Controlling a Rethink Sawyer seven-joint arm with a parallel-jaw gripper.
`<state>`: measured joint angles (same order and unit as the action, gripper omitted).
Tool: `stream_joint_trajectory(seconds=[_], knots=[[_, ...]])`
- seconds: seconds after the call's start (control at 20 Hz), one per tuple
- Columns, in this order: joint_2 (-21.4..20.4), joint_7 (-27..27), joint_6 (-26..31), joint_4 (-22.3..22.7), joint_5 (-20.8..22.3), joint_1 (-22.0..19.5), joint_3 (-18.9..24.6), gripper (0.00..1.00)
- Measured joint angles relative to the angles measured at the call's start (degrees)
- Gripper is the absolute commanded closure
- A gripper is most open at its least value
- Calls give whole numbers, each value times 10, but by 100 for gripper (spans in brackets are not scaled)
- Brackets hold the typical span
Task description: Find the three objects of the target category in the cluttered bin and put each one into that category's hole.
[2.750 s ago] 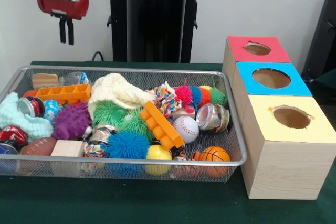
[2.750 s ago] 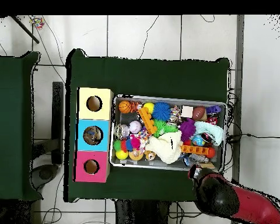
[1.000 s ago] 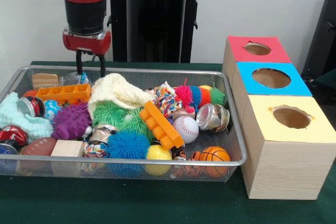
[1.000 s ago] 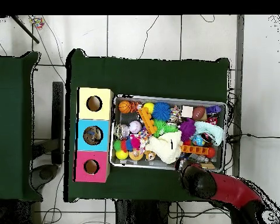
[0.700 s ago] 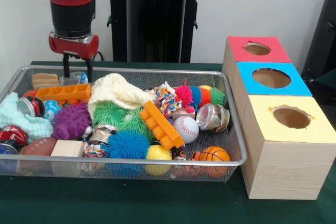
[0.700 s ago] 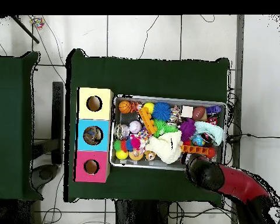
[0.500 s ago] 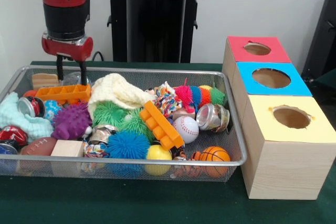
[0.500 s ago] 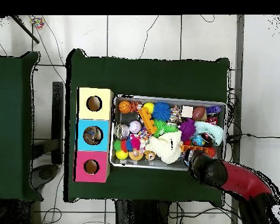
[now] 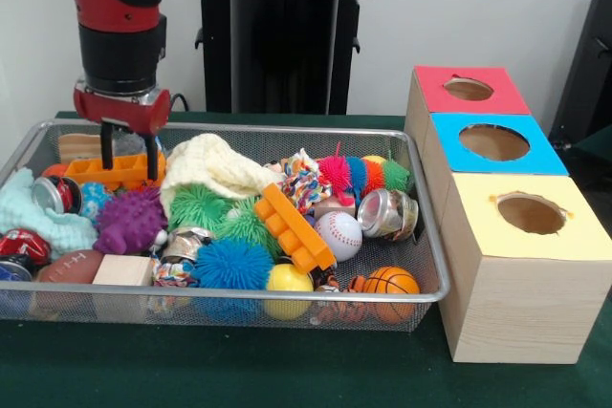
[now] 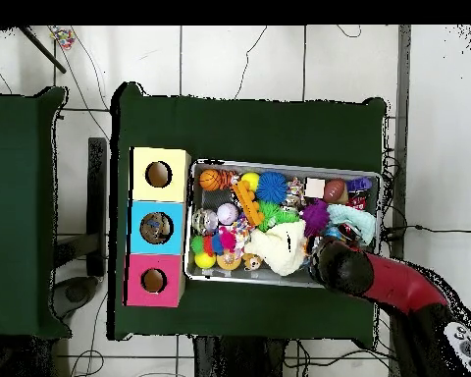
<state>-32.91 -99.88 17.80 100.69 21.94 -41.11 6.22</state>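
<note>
The wire mesh bin (image 9: 287,129) is full of toys; it also shows in the overhead view (image 10: 279,165). A see-through plastic bottle (image 9: 128,143) lies at the bin's far left, behind an orange block tray (image 9: 91,171). My gripper (image 9: 128,161) is open and lowered into the bin. Its two fingers stand with the tips down by the orange tray. In the overhead view my red arm (image 10: 382,285) covers the gripper and the bottle. A shiny crumpled container (image 9: 387,214) lies at the bin's right; I cannot tell whether it is a bottle or a can.
Three wooden boxes with round holes stand right of the bin: red (image 9: 469,90), blue (image 9: 494,143), yellow (image 9: 529,214). A cream knit cloth (image 9: 210,167), purple spiky ball (image 9: 129,222), orange brick (image 9: 295,228), baseball (image 9: 338,234) and dented cans (image 9: 55,194) crowd the bin.
The gripper came in over the bin's far left corner and dropped down into it. Its open fingers are now at the orange block tray.
</note>
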Motion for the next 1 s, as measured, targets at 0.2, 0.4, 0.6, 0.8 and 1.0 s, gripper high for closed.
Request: stream_joint_trajectory(seconds=[0.2,0.4,0.6,0.8,1.0], knots=[[30,-11,-26,-1,-43,18,-27,0],[54,-34,-66,0,-80,14,-55,0],[65,-59,-104,8,-111,-13,-77,0],[62,-76,-123,29,-132,-57,-84,0],[55,-89,-143,53,-163,-83,-98,0]])
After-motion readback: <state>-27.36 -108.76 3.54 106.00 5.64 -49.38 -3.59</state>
